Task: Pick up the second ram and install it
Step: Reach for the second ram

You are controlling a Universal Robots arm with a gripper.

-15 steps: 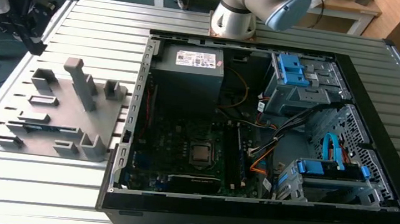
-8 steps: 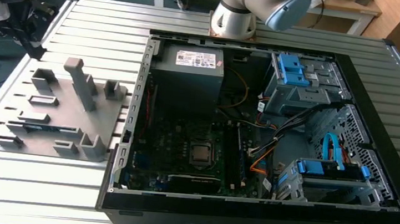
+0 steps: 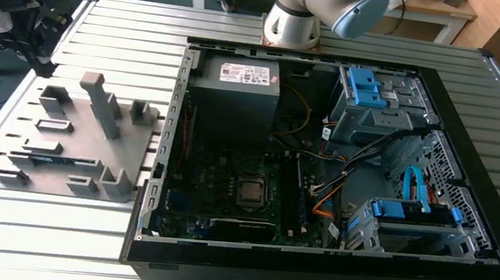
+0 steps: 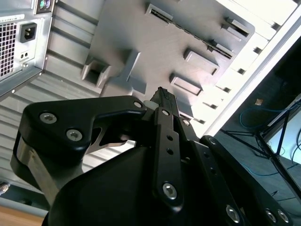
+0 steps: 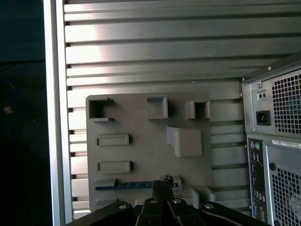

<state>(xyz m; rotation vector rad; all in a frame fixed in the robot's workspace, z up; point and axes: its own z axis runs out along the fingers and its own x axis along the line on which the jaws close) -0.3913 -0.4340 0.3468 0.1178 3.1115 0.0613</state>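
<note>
The second ram [image 5: 129,185] lies on its long edge in a narrow slot of the grey fixture plate [image 5: 141,155], a thin dark green strip near one border of the plate. In the exterior view I see the same strip [image 3: 53,159] low on the fixture plate [image 3: 63,141], towards the exterior view's left, well apart from the open computer case [image 3: 170,125].

My gripper [image 5: 162,181] hangs above the plate and points down at it. In the first wrist view its dark tips line up with one end of the ram, but there is clear height between them and no contact. The fingers look pressed together, pinching nothing. In the second wrist view the gripper [image 4: 162,94] has its black linkage drawn in to a single narrow tip over the plate [image 4: 141,37].

The arm [image 3: 291,12] rises from its base behind the case on the slatted metal counter [image 3: 36,229]. Its upper joint sits above the case's far edge.

The case lies on its side with the cover off and the motherboard [image 3: 227,179] exposed. Its rear panel [image 5: 277,141] stands just beside the fixture plate.
</note>
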